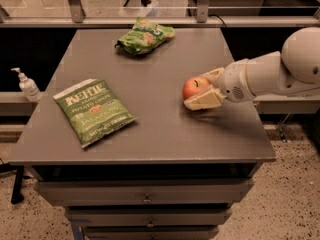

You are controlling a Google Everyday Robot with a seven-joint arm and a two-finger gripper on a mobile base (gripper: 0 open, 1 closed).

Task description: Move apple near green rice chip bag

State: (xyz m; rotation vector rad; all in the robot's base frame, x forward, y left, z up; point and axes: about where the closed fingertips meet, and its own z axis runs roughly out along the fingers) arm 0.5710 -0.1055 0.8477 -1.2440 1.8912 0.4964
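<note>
The apple (pixel 194 87), round and red-orange, sits on the right half of the grey table (pixel 165 129). My gripper (pixel 199 90) reaches in from the right on a white arm, and its cream fingers (pixel 204 101) hug the apple on its near and far sides, still closing on it. The apple is still down on the tabletop. The green rice chip bag (pixel 145 35), small, wrinkly and light green, lies at the far edge of the table, well behind and to the left of the apple.
A larger flat dark-green KETTLE bag (pixel 93 111) lies on the left half of the table. A hand-sanitiser pump bottle (pixel 28 86) stands on a ledge off the table's left side. Drawers (pixel 146 200) are under the table's front.
</note>
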